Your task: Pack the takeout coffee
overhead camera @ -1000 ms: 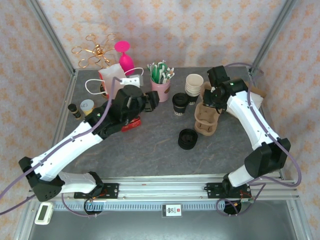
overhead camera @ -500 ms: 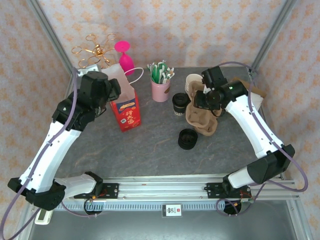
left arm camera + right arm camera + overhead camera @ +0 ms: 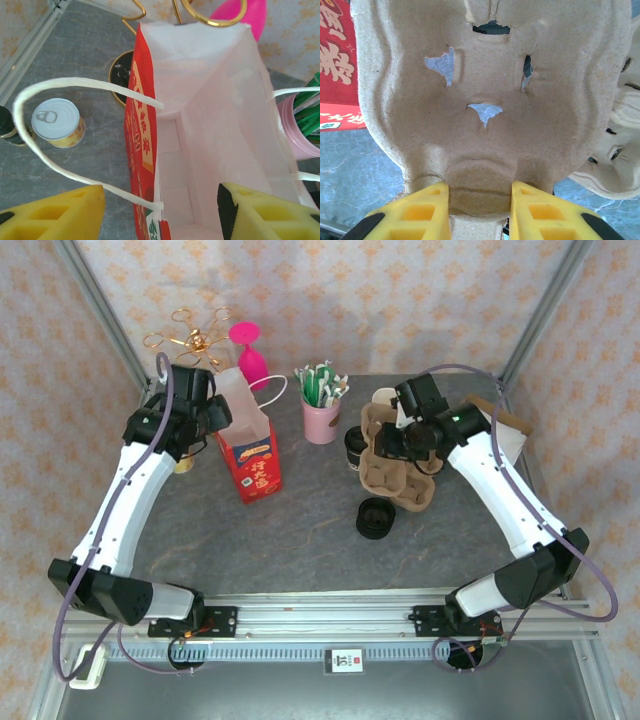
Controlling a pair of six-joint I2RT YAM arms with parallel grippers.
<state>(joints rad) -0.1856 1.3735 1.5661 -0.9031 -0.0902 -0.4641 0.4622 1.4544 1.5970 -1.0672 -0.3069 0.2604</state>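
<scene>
The takeout coffee (image 3: 351, 446), a dark cup with a black lid, stands mid-table, half hidden behind a brown pulp cup carrier (image 3: 383, 445). My right gripper (image 3: 412, 436) is shut on that carrier (image 3: 490, 90) and holds it tilted above the table; its fingertips (image 3: 480, 210) pinch the carrier's edge. A red and white paper bag (image 3: 251, 450) stands upright with its mouth open. My left gripper (image 3: 212, 412) is open at the bag's top left. Its fingers (image 3: 55, 215) straddle the bag's red wall (image 3: 142, 150) and a white cord handle (image 3: 30, 145); the bag's inside looks empty.
A pile of black lids (image 3: 375, 518) lies in front of another pulp carrier (image 3: 412, 490). A pink cup of stirrers (image 3: 322, 412), a stack of lidless cups (image 3: 384, 396), a pink goblet (image 3: 248, 343) and a gold stand (image 3: 190, 340) stand at the back. A can (image 3: 57, 122) sits left of the bag.
My left arm swung back to the left and the bag now stands upright under its gripper. My right gripper has lifted the carrier and carried it left, toward the coffee.
</scene>
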